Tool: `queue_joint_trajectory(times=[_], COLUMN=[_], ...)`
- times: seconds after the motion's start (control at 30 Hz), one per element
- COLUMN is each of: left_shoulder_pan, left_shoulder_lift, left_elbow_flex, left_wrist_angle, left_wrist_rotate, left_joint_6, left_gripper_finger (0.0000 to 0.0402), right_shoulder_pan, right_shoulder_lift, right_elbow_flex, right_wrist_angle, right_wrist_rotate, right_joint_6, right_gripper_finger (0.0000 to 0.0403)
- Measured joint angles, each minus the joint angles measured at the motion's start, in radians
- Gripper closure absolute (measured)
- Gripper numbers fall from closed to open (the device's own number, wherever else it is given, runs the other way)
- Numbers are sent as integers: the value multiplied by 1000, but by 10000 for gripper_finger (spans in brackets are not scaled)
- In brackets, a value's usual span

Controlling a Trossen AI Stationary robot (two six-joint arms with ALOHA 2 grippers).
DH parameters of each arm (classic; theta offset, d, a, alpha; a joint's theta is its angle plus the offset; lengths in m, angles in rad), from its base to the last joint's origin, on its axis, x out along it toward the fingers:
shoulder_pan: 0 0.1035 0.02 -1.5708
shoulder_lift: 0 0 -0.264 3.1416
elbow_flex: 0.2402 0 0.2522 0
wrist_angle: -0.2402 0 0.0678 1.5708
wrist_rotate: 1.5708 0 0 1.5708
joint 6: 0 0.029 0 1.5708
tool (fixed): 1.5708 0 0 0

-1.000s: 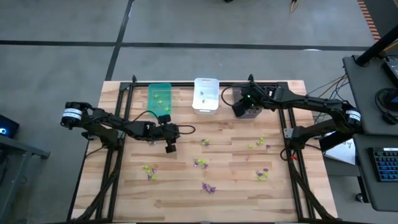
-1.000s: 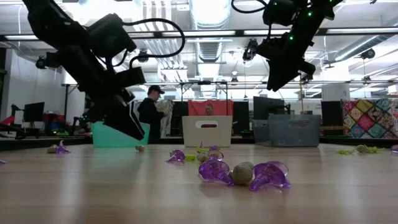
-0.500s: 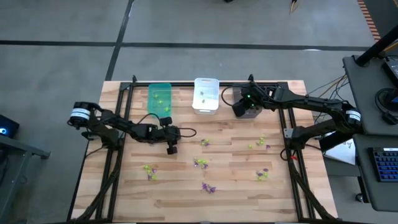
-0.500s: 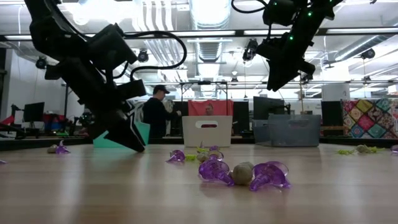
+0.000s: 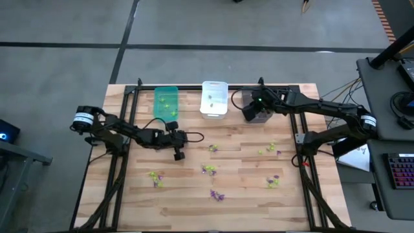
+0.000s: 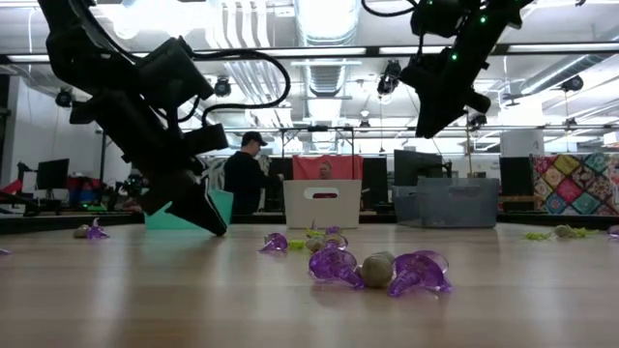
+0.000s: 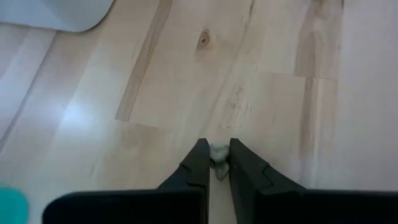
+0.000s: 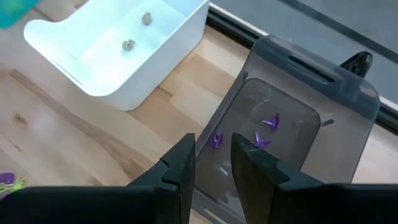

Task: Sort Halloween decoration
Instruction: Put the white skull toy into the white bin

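Note:
Small spiky Halloween decoration pieces, purple [image 5: 217, 195] and yellow-green [image 5: 155, 176], lie scattered over the wooden table [image 5: 246, 194]. My left gripper [image 5: 178, 155] is down at the table left of centre. In the left wrist view it [image 7: 215, 154] is shut on a tiny greyish trinket [image 7: 218, 150] pinched between the tips. My right gripper [image 5: 251, 115] hovers over the dark grey bin [image 8: 298, 124], open, with purple trinkets [image 8: 268, 122] lying in the bin below it [image 8: 213, 149].
A green bin [image 5: 165, 103] and a white bin [image 5: 214, 98] stand beside the grey one along the far edge; the white bin [image 8: 118, 50] holds a couple of greyish pieces. More trinkets [image 5: 270, 149] lie at right. A person [image 6: 247, 174] stands beyond the table.
My left gripper came down to the table surface and closed on the greyish trinket. The right arm has stayed over the grey bin.

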Motion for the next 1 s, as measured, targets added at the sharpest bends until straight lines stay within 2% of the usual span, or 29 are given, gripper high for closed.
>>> queue_joint_trajectory(times=[0.47, 0.6, 0.77, 1.0], left_shoulder_pan=[-1, -1, 0, 48], left_shoulder_lift=[-251, -307, -293, -188], left_elbow_flex=[0, 38, 138, 290], left_wrist_angle=[5, 7, 7, -33], left_wrist_rotate=[33, 57, 60, 64], left_joint_6=[-1, 29, 126, 276], left_gripper_finger=[401, 401, 401, 401], right_shoulder_pan=[51, 83, 133, 231], right_shoulder_lift=[-132, -150, -149, -147], right_elbow_flex=[0, 0, 0, 0], right_wrist_angle=[30, 59, 105, 105], right_wrist_rotate=[-3, -3, -3, -3], right_joint_6=[-34, -36, -45, -46], right_gripper_finger=[310, 310, 310, 310])
